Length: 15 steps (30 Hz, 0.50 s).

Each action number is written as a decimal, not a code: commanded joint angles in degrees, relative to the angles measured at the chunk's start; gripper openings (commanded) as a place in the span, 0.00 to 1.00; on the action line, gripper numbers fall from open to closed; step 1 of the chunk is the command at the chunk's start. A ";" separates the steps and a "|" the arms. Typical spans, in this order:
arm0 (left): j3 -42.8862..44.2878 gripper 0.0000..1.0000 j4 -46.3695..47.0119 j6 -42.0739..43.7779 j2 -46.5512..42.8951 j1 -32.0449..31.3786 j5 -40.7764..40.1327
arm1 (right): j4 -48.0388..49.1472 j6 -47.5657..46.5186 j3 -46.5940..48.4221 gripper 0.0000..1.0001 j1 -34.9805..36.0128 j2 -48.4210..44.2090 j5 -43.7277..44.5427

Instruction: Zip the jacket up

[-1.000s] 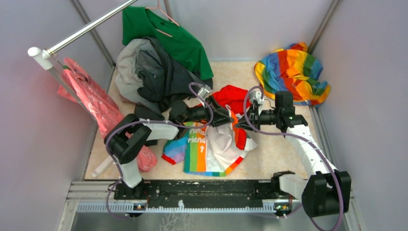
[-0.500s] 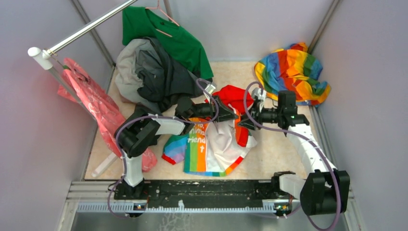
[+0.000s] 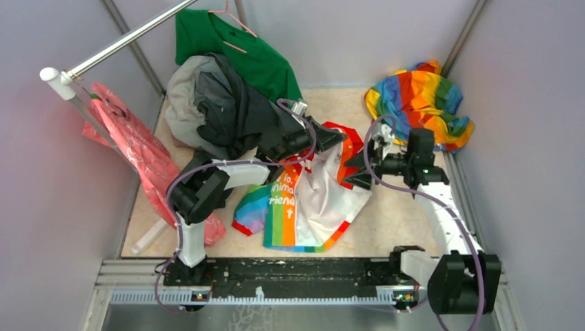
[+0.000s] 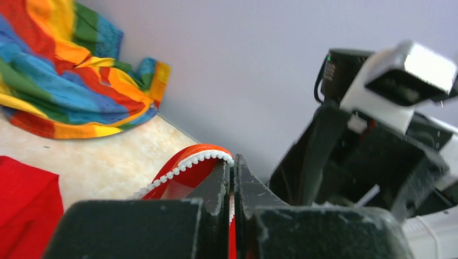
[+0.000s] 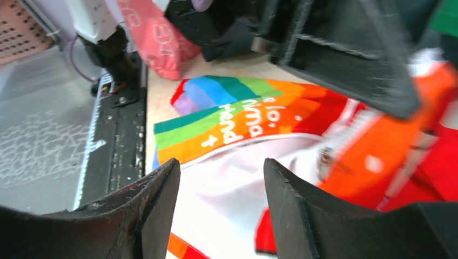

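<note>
One zipper edge [image 4: 183, 163] is pinched in the left gripper [image 4: 232, 172]. The right gripper [image 5: 220, 178] gapes empty; next it likely needs the other edge of the jacket [image 3: 314, 203].

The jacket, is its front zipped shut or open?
Open: on the jacket the front edges lie apart, and the left hand pinches one zipper strip alone.
</note>
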 commanded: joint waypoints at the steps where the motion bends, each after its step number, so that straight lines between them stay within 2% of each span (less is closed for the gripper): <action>1: 3.26 0.00 -2.70 0.39 1.55 -0.37 -5.93 | 19.35 12.16 -5.76 0.59 5.50 4.36 1.21; 5: 3.49 0.00 -2.13 -0.36 1.28 -0.37 -6.33 | 39.66 24.70 -11.72 0.59 5.50 7.86 5.39; 7: 3.11 0.00 -1.08 -0.55 0.91 -0.37 -6.67 | 58.84 35.94 -17.80 0.61 5.48 9.37 5.39; 8: 2.92 0.00 -0.40 -0.70 0.80 -0.45 -6.72 | 74.95 41.29 -21.59 0.63 5.45 10.27 5.84; 10: 2.50 0.00 0.56 -1.49 0.44 -0.50 -6.64 | 89.79 45.84 -26.53 0.71 5.47 12.07 7.66; 11: 2.11 0.00 0.98 -2.13 0.25 -0.54 -6.51 | 91.93 45.50 -27.41 0.73 5.47 12.82 8.57; 15: 0.12 0.00 3.23 -4.51 -0.79 -1.17 -6.60 | 89.51 43.52 -26.88 0.74 5.47 14.31 11.99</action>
